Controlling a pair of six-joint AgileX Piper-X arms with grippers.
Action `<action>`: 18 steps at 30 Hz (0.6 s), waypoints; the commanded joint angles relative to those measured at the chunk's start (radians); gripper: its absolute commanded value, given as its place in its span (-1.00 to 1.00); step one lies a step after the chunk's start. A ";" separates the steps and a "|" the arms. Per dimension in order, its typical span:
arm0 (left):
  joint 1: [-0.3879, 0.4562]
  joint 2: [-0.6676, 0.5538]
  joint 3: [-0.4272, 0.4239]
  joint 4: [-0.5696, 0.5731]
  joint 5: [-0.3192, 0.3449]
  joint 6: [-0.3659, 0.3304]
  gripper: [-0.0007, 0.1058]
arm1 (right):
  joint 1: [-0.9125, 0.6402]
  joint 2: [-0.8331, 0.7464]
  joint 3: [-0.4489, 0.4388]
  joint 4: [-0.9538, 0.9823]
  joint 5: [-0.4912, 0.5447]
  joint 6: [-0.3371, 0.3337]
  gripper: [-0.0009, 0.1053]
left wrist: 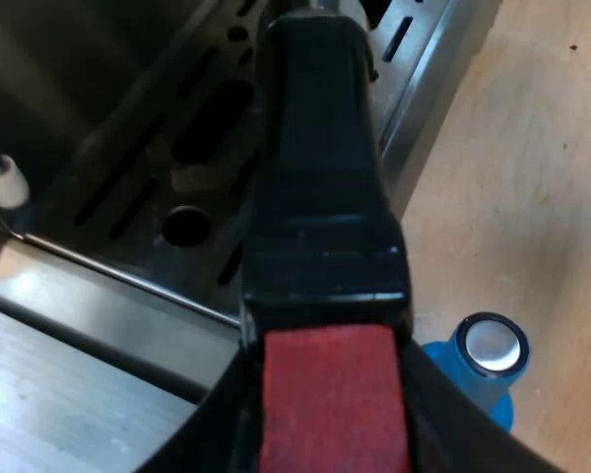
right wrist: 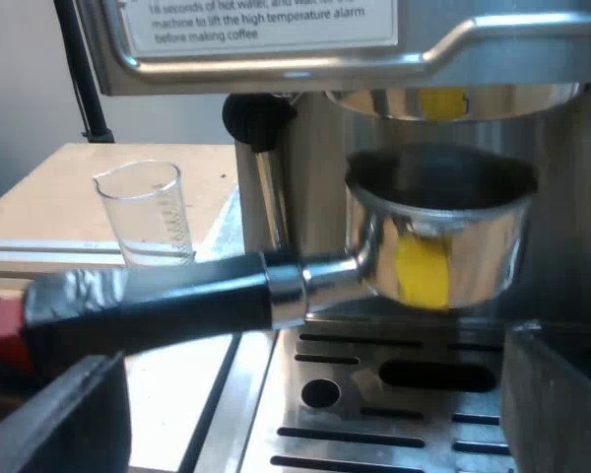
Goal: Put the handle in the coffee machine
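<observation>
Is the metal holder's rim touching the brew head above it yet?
Apart. The right wrist view shows a plain gap between the rim of the holder and the brew head above it.

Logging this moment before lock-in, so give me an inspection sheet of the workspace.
surface: wooden table; slotted drip tray at the machine's front.
job's things: metal holder hangs just under the brew head, over the tray, not locked in; its dark handle ends in red.
clutter: blue tamper on the table beside the machine; measuring glass upright on the table.
grippers: left gripper shut on the handle's red end; right gripper open, holding nothing.
cables: nothing seen.
surroundings: pale wall behind the table.
</observation>
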 commanded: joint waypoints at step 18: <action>-0.002 0.003 -0.009 -0.161 0.065 -0.097 -0.98 | -0.004 -0.002 -0.006 -0.017 0.006 -0.016 0.46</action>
